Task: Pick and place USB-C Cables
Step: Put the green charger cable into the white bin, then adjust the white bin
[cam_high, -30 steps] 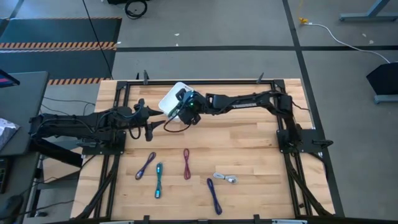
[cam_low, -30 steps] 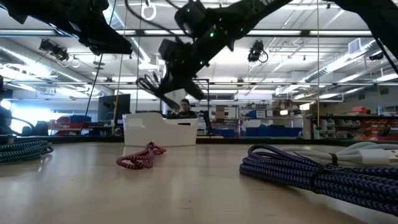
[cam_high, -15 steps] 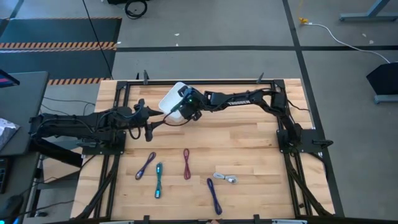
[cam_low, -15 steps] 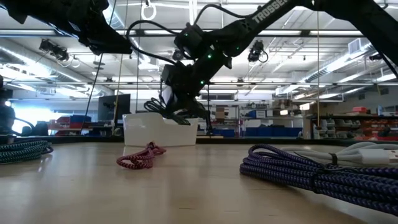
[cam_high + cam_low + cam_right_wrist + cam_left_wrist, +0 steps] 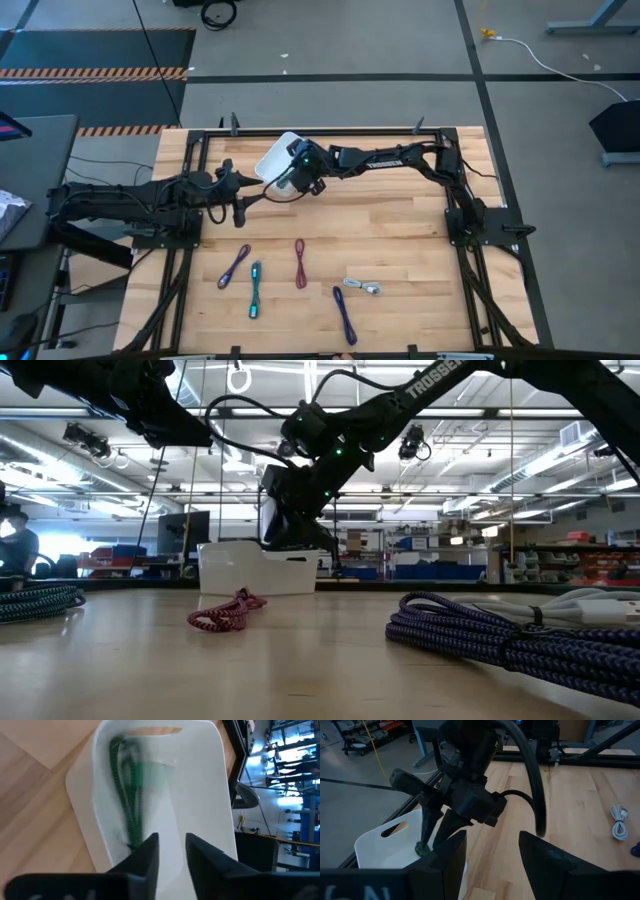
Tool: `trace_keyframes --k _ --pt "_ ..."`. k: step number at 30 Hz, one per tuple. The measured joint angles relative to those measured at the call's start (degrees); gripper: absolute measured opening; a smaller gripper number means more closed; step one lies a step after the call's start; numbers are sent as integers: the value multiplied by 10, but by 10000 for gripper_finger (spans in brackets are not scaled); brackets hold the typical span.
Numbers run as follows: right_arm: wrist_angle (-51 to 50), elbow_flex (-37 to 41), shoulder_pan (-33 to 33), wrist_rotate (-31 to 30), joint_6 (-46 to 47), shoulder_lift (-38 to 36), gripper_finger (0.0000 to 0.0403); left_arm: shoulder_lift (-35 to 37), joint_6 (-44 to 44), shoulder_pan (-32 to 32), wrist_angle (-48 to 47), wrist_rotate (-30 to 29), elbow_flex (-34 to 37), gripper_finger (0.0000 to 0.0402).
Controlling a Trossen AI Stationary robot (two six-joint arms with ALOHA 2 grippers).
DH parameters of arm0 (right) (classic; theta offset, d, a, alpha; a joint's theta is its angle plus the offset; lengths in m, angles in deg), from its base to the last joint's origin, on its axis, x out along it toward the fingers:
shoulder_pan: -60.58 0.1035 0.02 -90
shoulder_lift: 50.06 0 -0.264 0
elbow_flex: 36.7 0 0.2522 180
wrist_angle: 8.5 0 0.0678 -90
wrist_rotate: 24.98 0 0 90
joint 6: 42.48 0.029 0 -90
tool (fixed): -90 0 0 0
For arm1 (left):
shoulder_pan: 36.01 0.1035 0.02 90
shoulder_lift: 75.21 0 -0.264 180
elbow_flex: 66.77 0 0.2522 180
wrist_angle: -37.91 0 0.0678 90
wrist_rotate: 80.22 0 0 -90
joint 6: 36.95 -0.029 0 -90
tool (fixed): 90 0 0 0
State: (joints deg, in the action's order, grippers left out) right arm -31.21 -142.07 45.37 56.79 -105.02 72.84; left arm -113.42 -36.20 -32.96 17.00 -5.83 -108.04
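Green cable (image 5: 131, 795): stretched lengthwise inside the white tray (image 5: 210, 815). On the bare table: purple cable (image 5: 234, 266), teal cable (image 5: 255, 289), dark red cable (image 5: 300, 263), white-grey cable (image 5: 362, 287), second purple cable (image 5: 345, 315), all apart.

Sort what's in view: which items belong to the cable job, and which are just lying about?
Job items: green cable in the white tray under the right gripper; on the table, two purple cables, teal, dark red, white-grey.

Lying about: left gripper, idle; yellow floor cable.
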Motion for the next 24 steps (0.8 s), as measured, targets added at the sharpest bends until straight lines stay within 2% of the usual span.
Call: trace_keyframes --k 4,8,10,12,18,24 --pt "3 0 0 -17 0 0 150 0 0 -6 0 0 0 190" --pt "3 0 3 -96 -3 -4 176 0 0 -11 0 0 0 190" --pt "-7 0 4 -114 -5 -12 180 0 0 -11 0 0 0 190" --pt "-33 0 5 -98 9 -25 181 0 0 -11 0 0 0 190" --pt "-122 0 1 -1 105 -50 176 0 0 -11 -2 0 0 190" --pt "-171 0 -16 20 133 -40 177 0 0 -11 -2 0 0 190"
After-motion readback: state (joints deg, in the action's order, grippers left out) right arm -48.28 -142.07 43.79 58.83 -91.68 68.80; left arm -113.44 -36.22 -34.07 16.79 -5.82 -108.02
